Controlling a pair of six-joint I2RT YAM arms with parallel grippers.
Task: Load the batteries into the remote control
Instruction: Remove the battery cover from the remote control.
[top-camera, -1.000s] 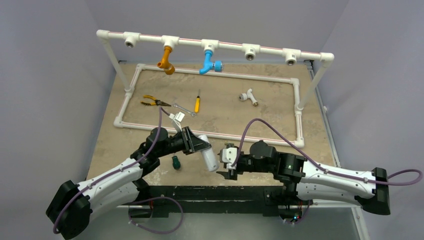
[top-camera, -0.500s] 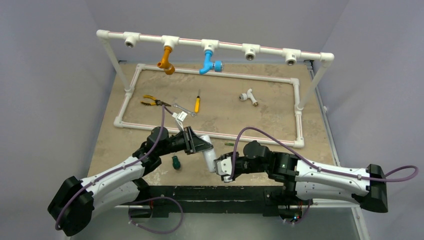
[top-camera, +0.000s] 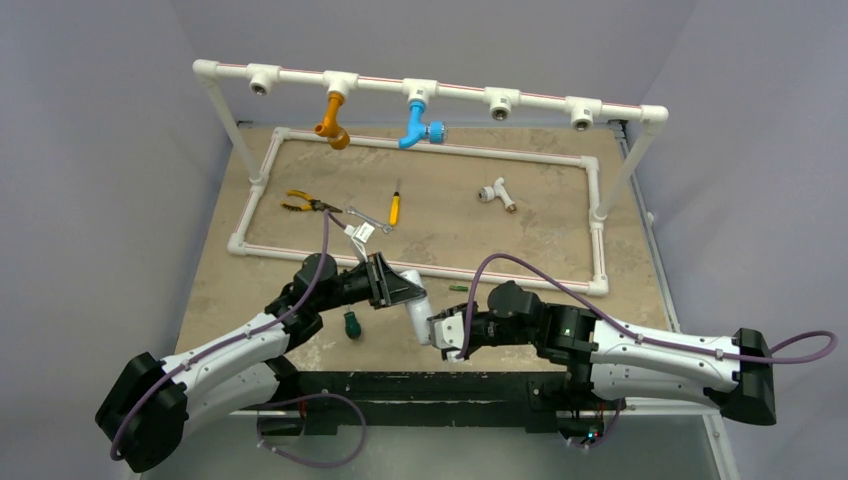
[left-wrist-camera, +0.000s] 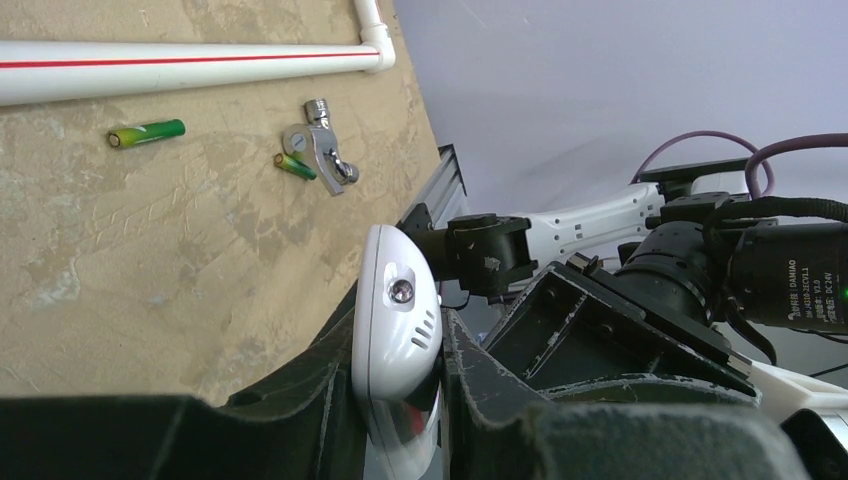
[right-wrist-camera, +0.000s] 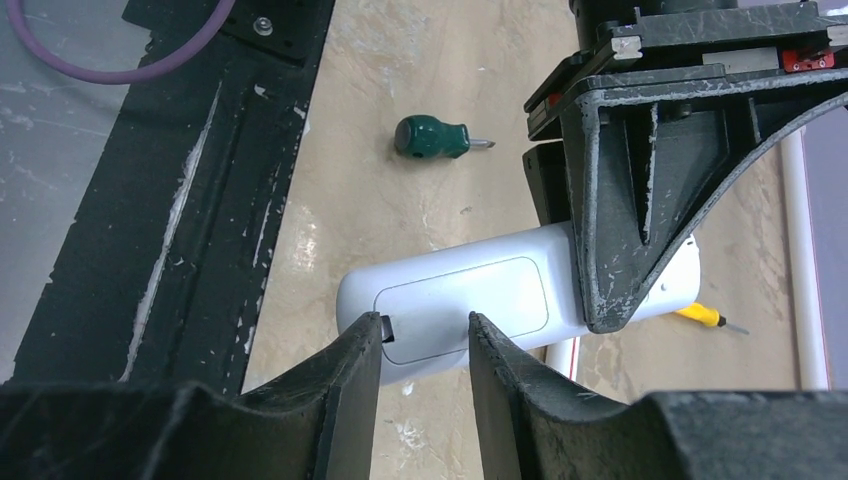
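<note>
The white remote control (top-camera: 416, 309) hangs above the table near its front edge, and my left gripper (top-camera: 398, 290) is shut on it. In the left wrist view its rounded end (left-wrist-camera: 396, 305) sticks out between my left gripper's (left-wrist-camera: 398, 330) fingers. Its plain back with the outlined cover (right-wrist-camera: 462, 303) faces my right gripper (right-wrist-camera: 425, 325). That gripper (top-camera: 438, 331) is open, jaws narrow, with its tips against the cover's end and one tip at the small latch. Two green batteries (left-wrist-camera: 147, 132) (left-wrist-camera: 296, 166) lie on the table, one of them (top-camera: 458, 288) showing from above.
A stubby green-handled screwdriver (top-camera: 351, 324) (right-wrist-camera: 432, 137) lies just left of the remote. A metal fitting (left-wrist-camera: 322, 155) lies by one battery. A white pipe frame (top-camera: 420, 270) encloses pliers (top-camera: 303, 204), a yellow screwdriver (top-camera: 395, 208) and a white tee (top-camera: 495, 192). A black rail (right-wrist-camera: 150, 230) edges the table.
My right gripper has narrowed its jaws at the remote's free end. The left gripper has kept hold of the remote, almost still.
</note>
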